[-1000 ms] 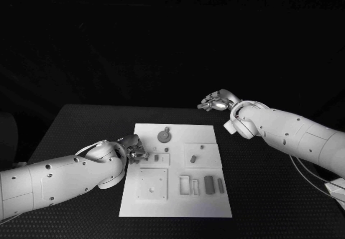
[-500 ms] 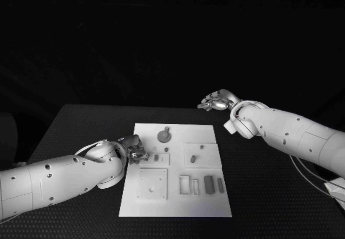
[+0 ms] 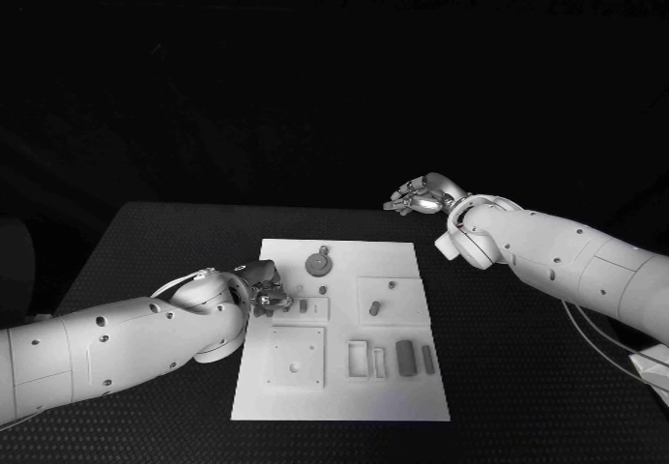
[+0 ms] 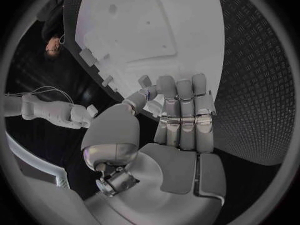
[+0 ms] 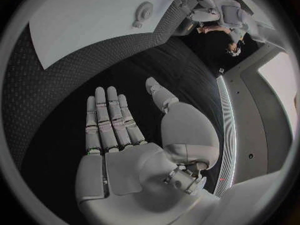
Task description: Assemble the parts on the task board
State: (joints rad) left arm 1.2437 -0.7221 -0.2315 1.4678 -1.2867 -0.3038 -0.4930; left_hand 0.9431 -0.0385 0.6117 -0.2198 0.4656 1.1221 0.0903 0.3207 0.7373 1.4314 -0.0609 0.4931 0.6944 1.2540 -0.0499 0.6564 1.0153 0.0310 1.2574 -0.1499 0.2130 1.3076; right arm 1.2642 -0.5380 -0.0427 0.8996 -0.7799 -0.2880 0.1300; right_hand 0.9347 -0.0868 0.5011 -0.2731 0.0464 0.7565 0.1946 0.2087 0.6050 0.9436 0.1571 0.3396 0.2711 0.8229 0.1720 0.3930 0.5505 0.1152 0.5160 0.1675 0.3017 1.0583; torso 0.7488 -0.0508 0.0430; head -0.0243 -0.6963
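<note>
On the left, our left hand (image 3: 262, 288) sits at the left edge of the task board (image 3: 397, 396), fingers bent in over the small square block (image 3: 303, 308) there. In the left wrist view the fingers (image 4: 181, 97) lie close together with the thumb tip drawn up to them; we cannot tell whether a part is pinched between them. We judge this as the seating step: working a small piece at that block.

Moving across, the round disc part (image 3: 319, 262) lies near the board's far edge, a short peg (image 3: 374, 308) stands in the middle plate, and the long bars (image 3: 406, 357) lie in the near right corner.

On the right, our right hand (image 3: 420, 199) hovers beyond the board's far right corner, part open, fingers loosely curved and close together, holding nothing.

Next we need a careful, well-aligned press, then a fresh part.
</note>
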